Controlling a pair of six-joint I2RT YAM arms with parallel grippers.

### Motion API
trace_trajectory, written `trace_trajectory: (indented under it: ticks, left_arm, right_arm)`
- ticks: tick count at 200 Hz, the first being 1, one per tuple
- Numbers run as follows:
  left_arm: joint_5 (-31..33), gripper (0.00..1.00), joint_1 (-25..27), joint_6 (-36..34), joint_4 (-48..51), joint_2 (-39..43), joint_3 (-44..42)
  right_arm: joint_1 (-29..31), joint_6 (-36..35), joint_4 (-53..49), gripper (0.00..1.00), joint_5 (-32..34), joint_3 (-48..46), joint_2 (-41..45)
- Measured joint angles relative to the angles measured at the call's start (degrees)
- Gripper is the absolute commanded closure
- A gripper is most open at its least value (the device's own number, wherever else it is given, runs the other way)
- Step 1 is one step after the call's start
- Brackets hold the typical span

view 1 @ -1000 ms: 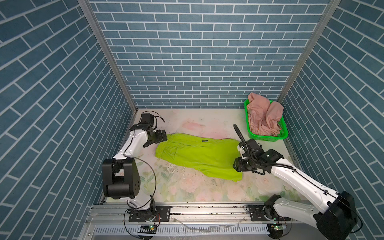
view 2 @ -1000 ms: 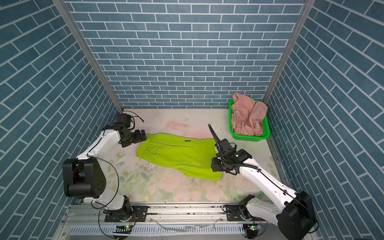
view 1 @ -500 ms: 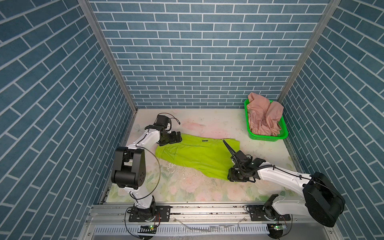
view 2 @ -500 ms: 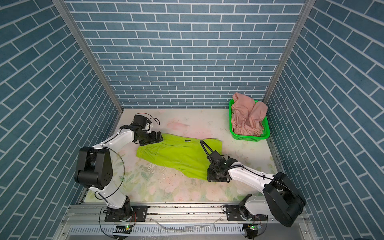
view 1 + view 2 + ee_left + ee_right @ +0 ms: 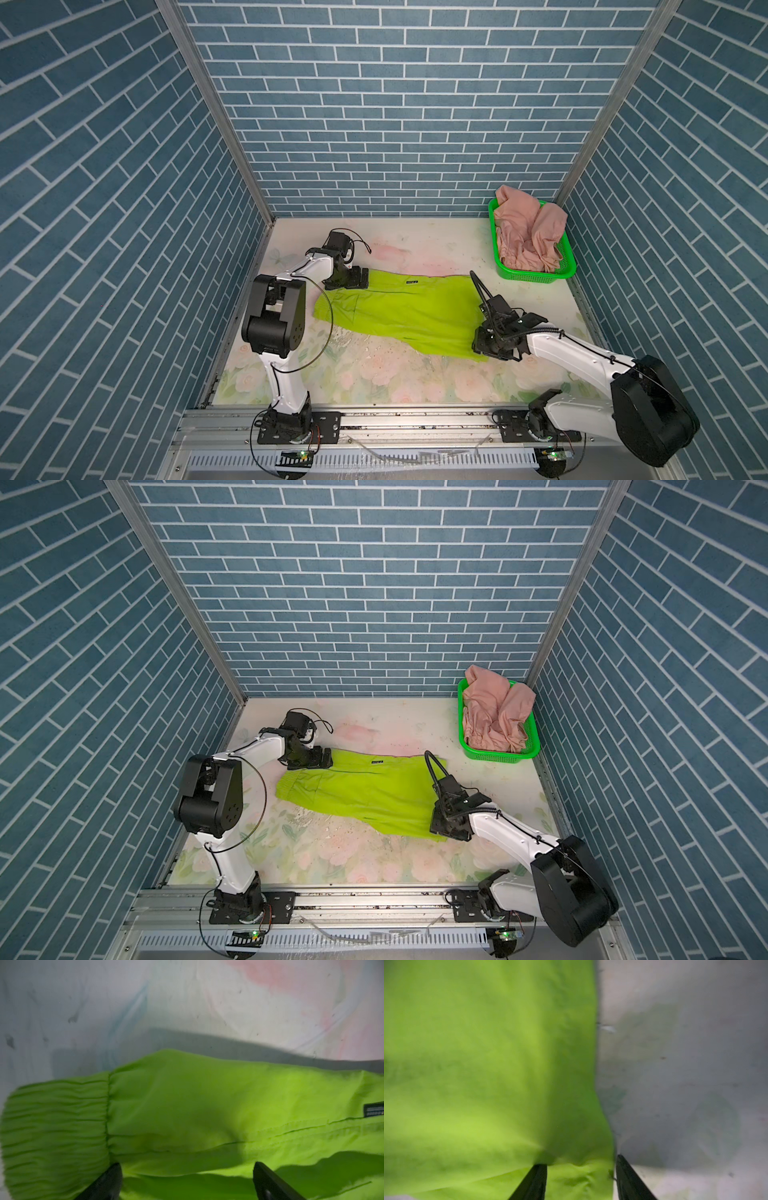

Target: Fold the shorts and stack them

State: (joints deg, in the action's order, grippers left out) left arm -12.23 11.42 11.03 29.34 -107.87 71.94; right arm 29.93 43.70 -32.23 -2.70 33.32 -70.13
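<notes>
Lime-green shorts [image 5: 399, 311] lay spread flat in the middle of the floral table [image 5: 374, 378] in both top views. We saw our left gripper [image 5: 187, 1167] released, jaws wide over the cloth beside the gathered waistband [image 5: 54, 1126], and our right gripper [image 5: 581, 1161] unclenched astride the hem at the near right corner, one finger [image 5: 533, 1180] on cloth, one on table. Dusty-pink shorts [image 5: 528, 228] sat heaped in the green basket [image 5: 536, 277] in the far right corner
</notes>
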Motion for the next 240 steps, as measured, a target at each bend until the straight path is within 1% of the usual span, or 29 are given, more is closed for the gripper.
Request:
trace_trajectory:
  ticks: [31, 45, 67, 80, 93, 102, 122, 141, 153, 161, 185, 197, 206, 229, 240]
  left_arm:
    - [-1.0, 0.00, 0.9, 3.2, -1.7, 6.4, -8.2]
    - [-2.0, 0.00, 1.4, 4.5, -1.5, 9.1, -11.2]
    - [-2.4, 0.00, 1.6, 5.3, 0.7, 10.6, -11.9]
    - [-2.4, 0.00, 1.6, 5.3, 3.2, 10.6, -10.0]
    - [-2.4, 0.00, 1.7, 5.2, 6.5, 10.7, -6.2]
    - [-1.9, 0.00, 1.7, 5.0, 8.5, 11.1, -2.7]
    - [0.4, 0.00, 1.4, 4.1, 12.5, 14.2, 5.1]
    - [2.4, 0.00, -0.3, 2.7, 15.9, 19.7, 10.7]
    - [3.1, 0.00, -3.2, 2.0, 17.4, 23.8, 12.0]
    - [3.4, 0.00, -6.2, 1.8, 18.3, 26.6, 12.1]
    - [2.6, 0.00, -18.8, 1.5, 20.4, 33.5, 9.7]
    - [2.3, 0.00, -23.8, 1.2, 21.5, 35.7, 7.9]
    - [2.1, 0.00, -26.1, 0.7, 22.7, 36.8, 6.9]
    - [1.4, 0.00, -29.0, -0.5, 24.4, 37.8, 5.0]
    - [-0.4, 0.00, -31.0, -0.9, 24.5, 37.9, 3.7]
  right_arm:
    - [-6.7, -4.3, -3.3, 0.45, 0.6, 2.4, 0.2]
    - [-8.7, -6.5, -3.9, 0.44, 0.6, 4.6, -0.4]
    - [-9.2, -10.5, -3.9, 0.44, -0.1, 8.1, -0.8]
    - [-7.6, -12.9, -3.9, 0.44, -0.2, 10.4, -0.8]
    - [-4.1, -15.2, -4.5, 0.43, 0.5, 13.2, -0.9]
    - [-0.5, -16.9, -4.7, 0.41, 1.1, 15.4, -1.2]
    - [9.5, -21.2, -3.2, 0.38, 2.5, 20.5, -3.6]
    - [18.8, -25.2, 1.0, 0.36, 3.7, 23.6, -7.2]
    - [23.6, -27.7, 3.8, 0.34, 4.6, 25.2, -10.1]
    - [26.3, -29.2, 5.6, 0.33, 5.4, 26.5, -12.5]
    - [33.2, -34.7, 9.1, 0.31, 8.0, 33.4, -21.9]
    - [35.9, -37.4, 10.4, 0.31, 9.2, 38.4, -27.5]
    - [37.6, -39.6, 11.3, 0.30, 10.0, 42.7, -32.0]
    - [41.4, -44.0, 13.7, 0.28, 10.5, 51.1, -41.6]
    - [43.1, -46.1, 13.9, 0.28, 10.7, 54.9, -45.8]
